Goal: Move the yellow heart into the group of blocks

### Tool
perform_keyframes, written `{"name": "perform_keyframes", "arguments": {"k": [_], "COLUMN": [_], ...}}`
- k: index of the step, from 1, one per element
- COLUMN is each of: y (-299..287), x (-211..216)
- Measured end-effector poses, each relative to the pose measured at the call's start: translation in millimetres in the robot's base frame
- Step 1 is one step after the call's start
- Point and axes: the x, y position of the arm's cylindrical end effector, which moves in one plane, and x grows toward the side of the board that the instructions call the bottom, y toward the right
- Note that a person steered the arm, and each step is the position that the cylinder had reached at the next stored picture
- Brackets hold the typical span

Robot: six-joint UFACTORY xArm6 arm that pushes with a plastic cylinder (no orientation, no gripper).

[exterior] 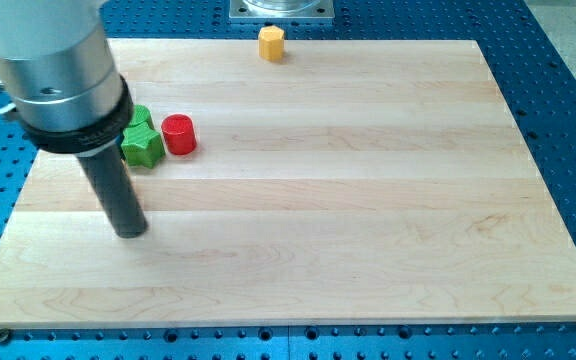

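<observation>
Dark and straight, my rod comes down from a broad silver and black cuff in the view's upper left, and my tip (131, 232) rests on the pale wooden board (368, 220) near its left edge, closer to the bottom edge than the top; it is a bare rod with no jaws, so nothing on it opens or closes. Just above and slightly right of my tip, partly hidden behind the cuff, sits a green star-like block (143, 146), with what looks like a second green block (141, 117) touching it above. A red cylinder (178, 134) stands just beside them on the right, touching or nearly so. Well apart from this cluster, the yellow heart (271, 43) sits at the board's top edge, a little left of the edge's middle. It looks orange-yellow and blocky, too small to tell which way it points or where its long axis runs.
</observation>
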Motion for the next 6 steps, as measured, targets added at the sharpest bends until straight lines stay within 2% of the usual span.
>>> {"name": "perform_keyframes", "arguments": {"k": [3,4,5,6], "y": [-13,-32,-97,-127], "x": [-53,-48,-53,-87]}}
